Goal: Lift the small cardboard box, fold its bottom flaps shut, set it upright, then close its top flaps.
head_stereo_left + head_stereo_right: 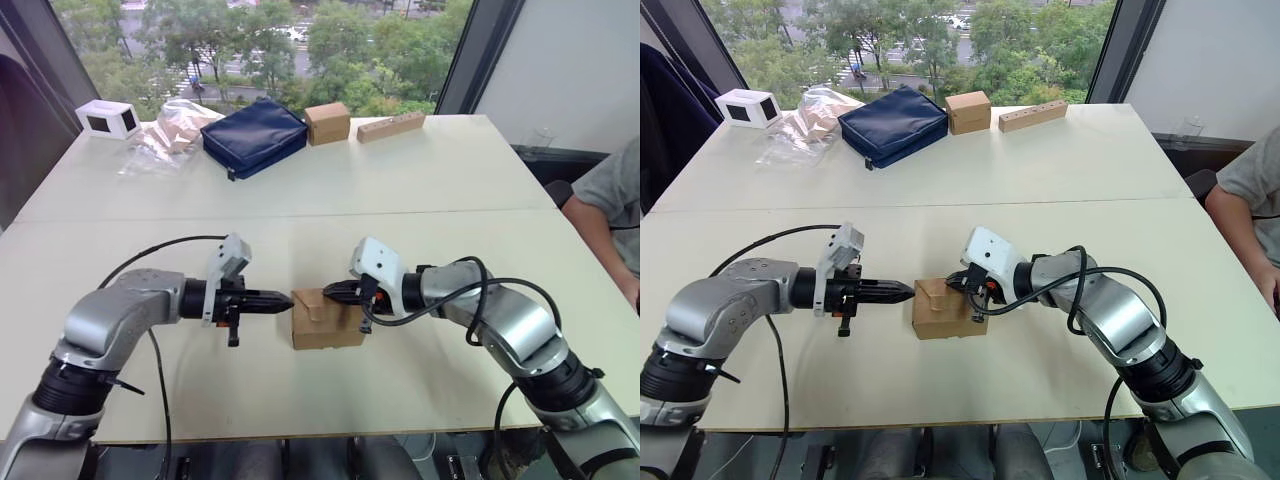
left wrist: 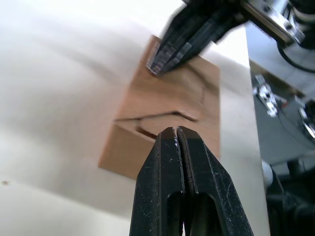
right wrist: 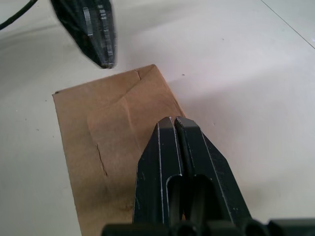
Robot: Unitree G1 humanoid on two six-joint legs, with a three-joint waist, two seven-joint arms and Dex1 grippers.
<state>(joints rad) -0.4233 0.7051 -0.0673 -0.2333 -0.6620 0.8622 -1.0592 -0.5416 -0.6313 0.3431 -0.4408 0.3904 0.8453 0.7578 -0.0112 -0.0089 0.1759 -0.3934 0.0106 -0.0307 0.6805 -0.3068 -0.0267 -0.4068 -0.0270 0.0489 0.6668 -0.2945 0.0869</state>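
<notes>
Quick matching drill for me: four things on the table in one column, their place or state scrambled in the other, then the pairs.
1. small cardboard box
2. left gripper
3. navy pouch
4. white box

A. far left corner of the table
B. fingers shut, tip at the carton's left side
C. between the two grippers
D. far side, beside a clear plastic bag

1-C, 2-B, 3-D, 4-A
</notes>
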